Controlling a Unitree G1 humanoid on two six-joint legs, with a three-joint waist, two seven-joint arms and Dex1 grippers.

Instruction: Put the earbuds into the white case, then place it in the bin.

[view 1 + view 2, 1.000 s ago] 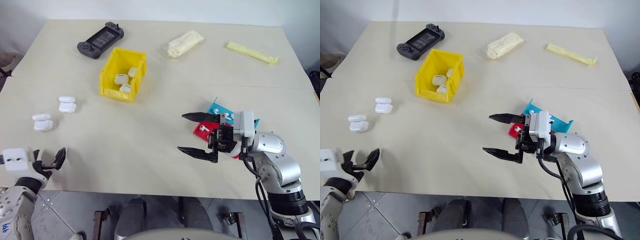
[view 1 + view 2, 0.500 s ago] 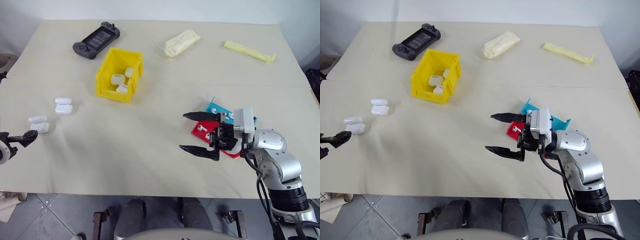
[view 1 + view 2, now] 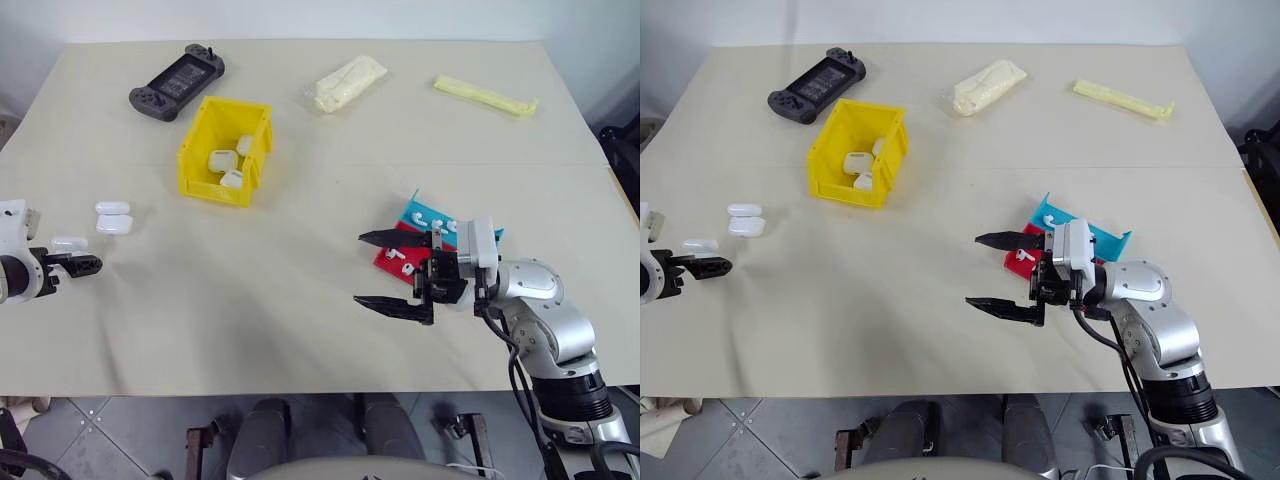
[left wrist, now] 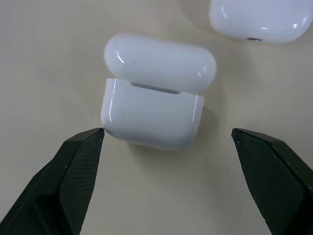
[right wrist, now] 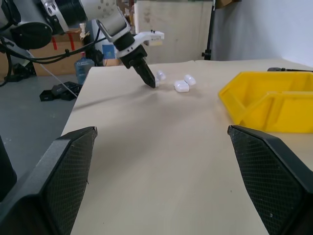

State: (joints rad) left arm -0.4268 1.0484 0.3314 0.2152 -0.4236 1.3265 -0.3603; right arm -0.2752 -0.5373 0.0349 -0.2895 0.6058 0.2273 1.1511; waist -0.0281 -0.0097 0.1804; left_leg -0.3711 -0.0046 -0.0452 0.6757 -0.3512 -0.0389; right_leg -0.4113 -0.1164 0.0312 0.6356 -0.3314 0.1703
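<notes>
The left gripper (image 4: 166, 147), with its two black fingers spread wide apart and holding nothing, is hovering at the left edge of the pale beige bench (image 3: 300, 300); it is pointing at a small glossy white rounded charging case (image 4: 152, 110) that is lying on the bench with its hinged lid flipped open; one fingertip (image 4: 90, 139) is sitting just beside a lower corner of the case, though whether it is touching cannot be told; the other fingertip is standing well clear on the far side. A second, identical-looking white case (image 3: 113, 219) is resting near the first, a little closer to the bright yellow rectangular open-top plastic bin (image 3: 195, 165); that bin is standing toward the far left part of the bench and is already holding several white cases (image 3: 222, 160). The right gripper (image 3: 380, 270) is hanging above the bench near its front right, pointing toward the left; its jaws are also spread wide and are carrying nothing. Just behind it a flat red and blue tray (image 3: 410, 258) is lying with tiny glossy white short-stemmed earbuds (image 3: 396, 254) on it. A dark grey handheld game console (image 3: 176, 80) is lying beyond the bin; a clear plastic bag of pale yellow material (image 3: 347, 83) and a long pale yellow packet (image 3: 485, 96) are resting along the far side.
</notes>
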